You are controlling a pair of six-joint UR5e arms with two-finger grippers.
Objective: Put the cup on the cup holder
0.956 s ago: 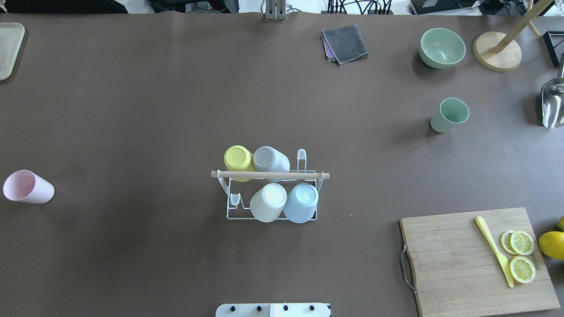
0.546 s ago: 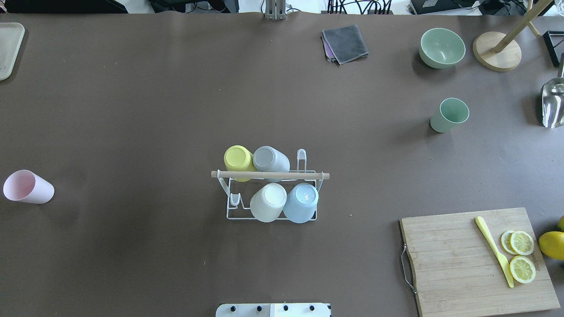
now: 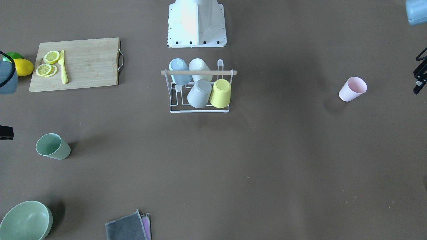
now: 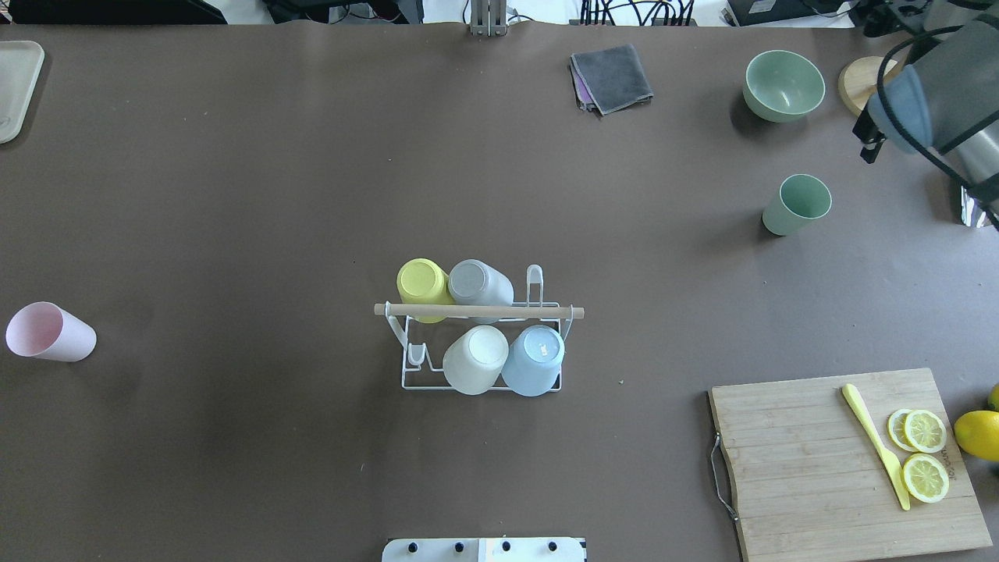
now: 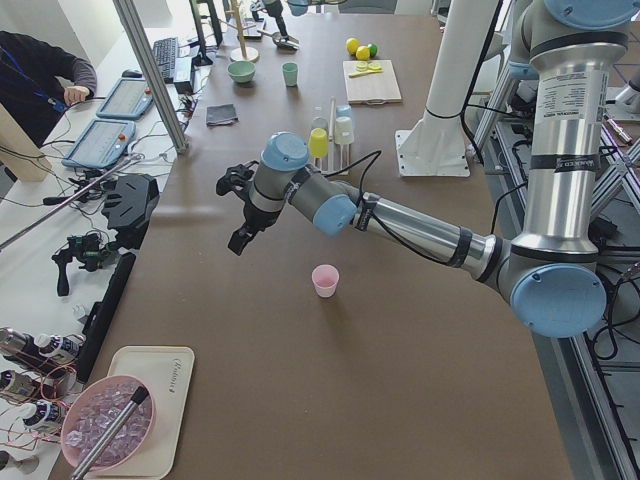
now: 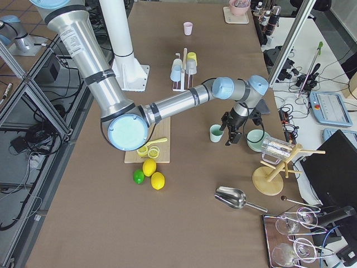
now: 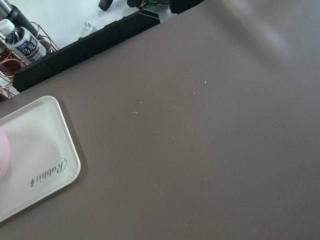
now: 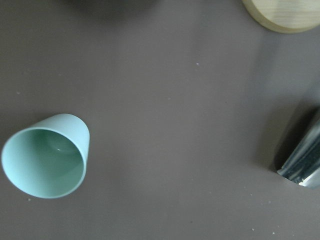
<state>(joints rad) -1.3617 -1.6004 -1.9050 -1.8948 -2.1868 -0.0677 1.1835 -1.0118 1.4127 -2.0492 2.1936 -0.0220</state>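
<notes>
The cup holder (image 4: 480, 311) is a white wire rack with a wooden rod, standing mid-table. Several cups sit upturned on it: yellow, grey, white and blue. A pink cup (image 4: 51, 332) stands upright far left. A green cup (image 4: 796, 204) stands upright at the right and fills the lower left of the right wrist view (image 8: 47, 157). My right gripper (image 4: 868, 147) hovers beyond and to the right of the green cup (image 6: 216, 133). My left gripper (image 3: 419, 75) hangs past the pink cup (image 3: 352, 88), near the table's left end. Both grippers are open.
A wooden cutting board (image 4: 780, 468) with lemon slices and a yellow knife lies front right. A green bowl (image 4: 783, 84), a grey cloth (image 4: 611, 76) and a wooden stand base (image 6: 268, 178) sit at the far right. A metal scoop (image 6: 234, 196) and a white tray (image 7: 30, 155) lie near the ends.
My right arm has come into the overhead view at the top right, now covering the wooden stand and part of the scoop. The cups and the holder have not moved.
</notes>
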